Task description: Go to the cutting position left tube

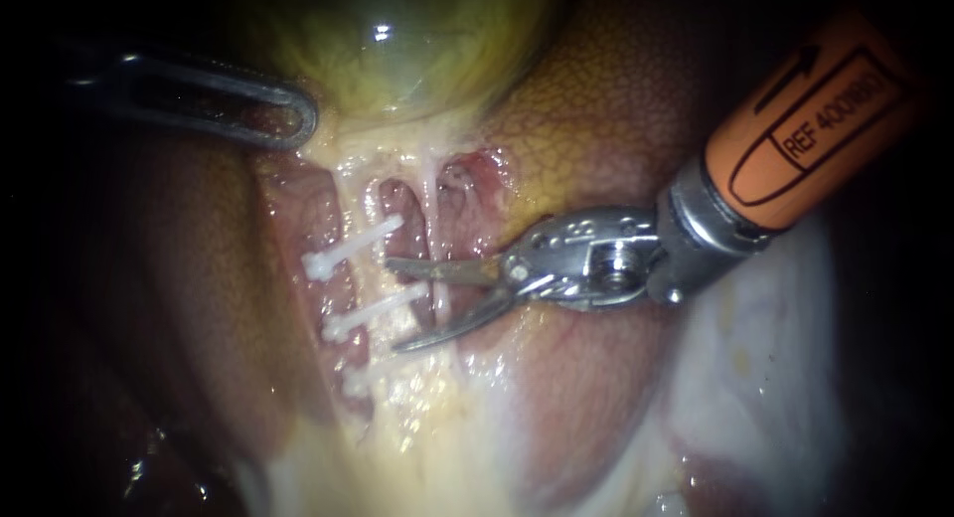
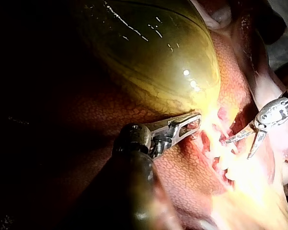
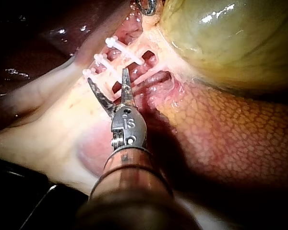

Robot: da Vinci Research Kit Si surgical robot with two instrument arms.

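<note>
My right instrument (image 1: pixel 397 306), steel blades gaping, grips nothing. Pale left tube (image 1: pixel 348 288), carrying three white plastic clips (image 1: pixel 373 313), lies just beyond the blade tips. It runs down from the yellow-green gallbladder (image 1: pixel 397 70), crosswise to them. My left instrument (image 1: pixel 293 114) sits farther off.

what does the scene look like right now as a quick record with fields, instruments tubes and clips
left instrument: shut on tissue at the base of the gallbladder
right instrument: blades open, nothing gripped
blade tips: at the left tube, one above and one below the middle clip
clips: three white ones across the left tube
right tube: thin, pale, no clip, nearer the blades' pivot
liver: mottled, around the site
cut: not yet made
</note>
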